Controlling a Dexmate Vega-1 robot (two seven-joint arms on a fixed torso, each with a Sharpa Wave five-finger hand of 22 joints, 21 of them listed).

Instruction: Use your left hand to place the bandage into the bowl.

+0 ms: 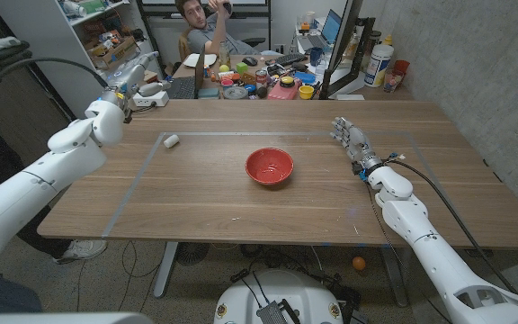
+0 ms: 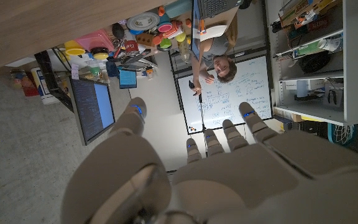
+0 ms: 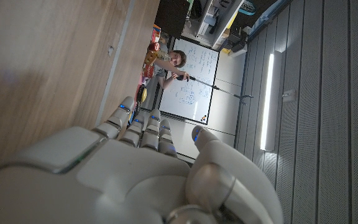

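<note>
White bandage [image 1: 171, 139]: lay untouched, near my left hand [image 1: 135, 83].
Red bowl [image 1: 269, 166]: held nothing.
Left hand: fingers spread, gripped nothing.

wooden table [image 1: 241, 193], cluttered desk [image 1: 268, 81] behind, whiteboard [image 2: 225, 99], grey wall [image 1: 484, 63]

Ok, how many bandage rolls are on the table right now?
1. The bandage, a small white roll, lies on the table's far left part, left of the red bowl and nearer me than the left hand. Nothing on the table could hide another.
</note>
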